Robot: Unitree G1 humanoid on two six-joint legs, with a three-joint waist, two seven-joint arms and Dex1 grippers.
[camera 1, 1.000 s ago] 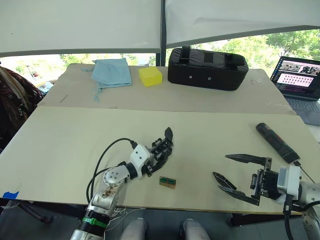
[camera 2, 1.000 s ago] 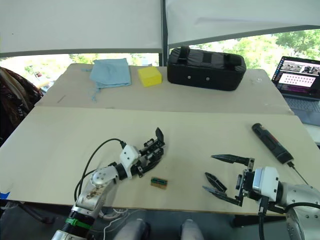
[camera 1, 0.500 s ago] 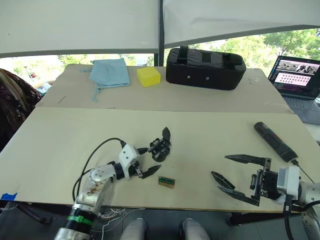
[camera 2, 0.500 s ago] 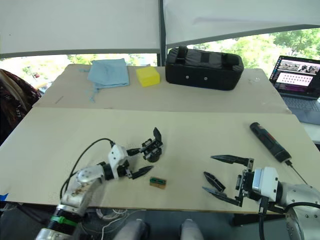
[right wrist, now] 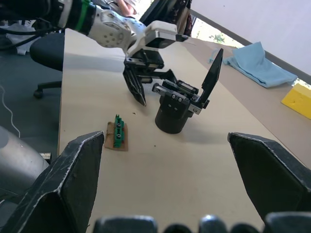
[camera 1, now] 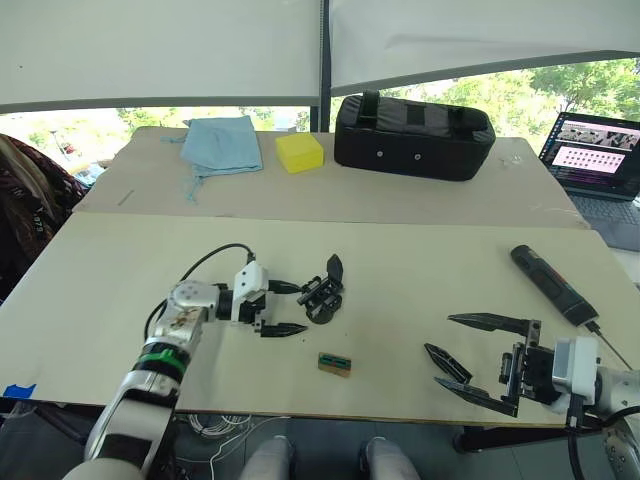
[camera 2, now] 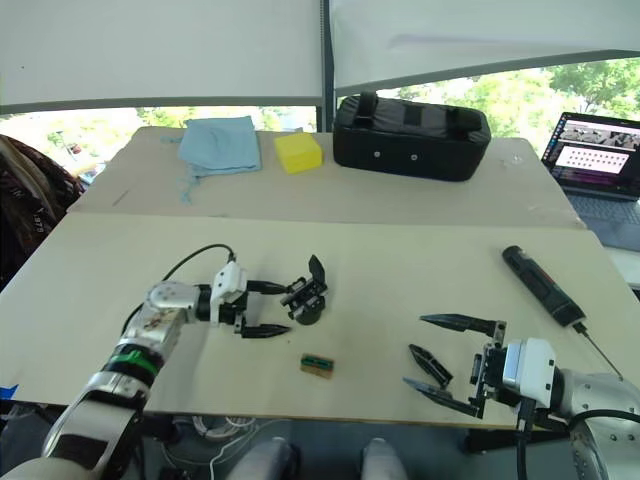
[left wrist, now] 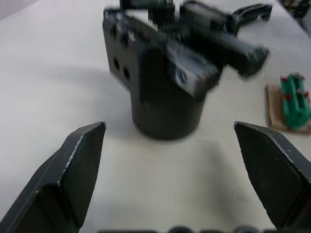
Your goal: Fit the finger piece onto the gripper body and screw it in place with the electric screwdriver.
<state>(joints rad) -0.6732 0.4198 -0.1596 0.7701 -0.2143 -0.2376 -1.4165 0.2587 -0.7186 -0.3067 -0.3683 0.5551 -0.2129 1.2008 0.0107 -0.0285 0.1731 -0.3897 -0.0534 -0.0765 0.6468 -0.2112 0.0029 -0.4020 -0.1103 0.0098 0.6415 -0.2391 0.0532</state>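
Observation:
The gripper body (camera 1: 322,300) stands upright on its round base in the middle of the near table, one black prong pointing up. My left gripper (camera 1: 301,307) is open just left of it, fingertips on either side and not touching; the left wrist view has the body (left wrist: 165,92) close ahead between the fingers (left wrist: 73,165). The finger piece (camera 1: 442,361) lies flat by the front edge, between the spread tips of my open right gripper (camera 1: 444,351). Further right and back lies the electric screwdriver (camera 1: 553,285), bit towards the table's right edge.
A small green-and-brown block (camera 1: 335,363) lies in front of the gripper body. On the far table are a black bag (camera 1: 413,136), a yellow sponge (camera 1: 300,152) and a blue cloth (camera 1: 222,143). A laptop (camera 1: 598,160) sits at the right, a person (camera 1: 25,210) at the left edge.
My left gripper let go of the gripper body, opened and drew back to the left; the body now stands free on the table. The right gripper has stayed put.

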